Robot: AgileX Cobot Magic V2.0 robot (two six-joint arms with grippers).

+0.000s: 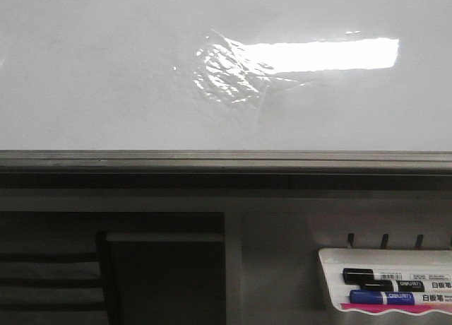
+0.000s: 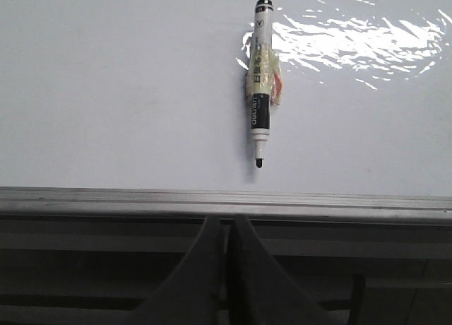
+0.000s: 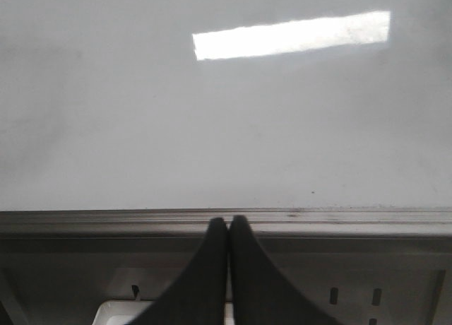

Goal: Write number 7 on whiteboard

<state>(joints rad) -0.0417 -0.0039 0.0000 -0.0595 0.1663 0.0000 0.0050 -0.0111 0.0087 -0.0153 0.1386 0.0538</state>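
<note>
The whiteboard is glossy white, with a wrinkled film patch, a bright glare bar and a grey frame edge. No number 7 shows on it in any view. In the left wrist view a black uncapped marker with a yellowish label lies on the board beside the film patch, tip towards the frame. My left gripper is shut and empty, over the frame edge, apart from the marker. My right gripper is shut and empty at the frame. Neither gripper shows in the front view.
A small white marker tray sits below the board at the front right, holding two black markers and a blue marker. Its corner shows in the right wrist view. A dark shelf opening lies below the frame at left.
</note>
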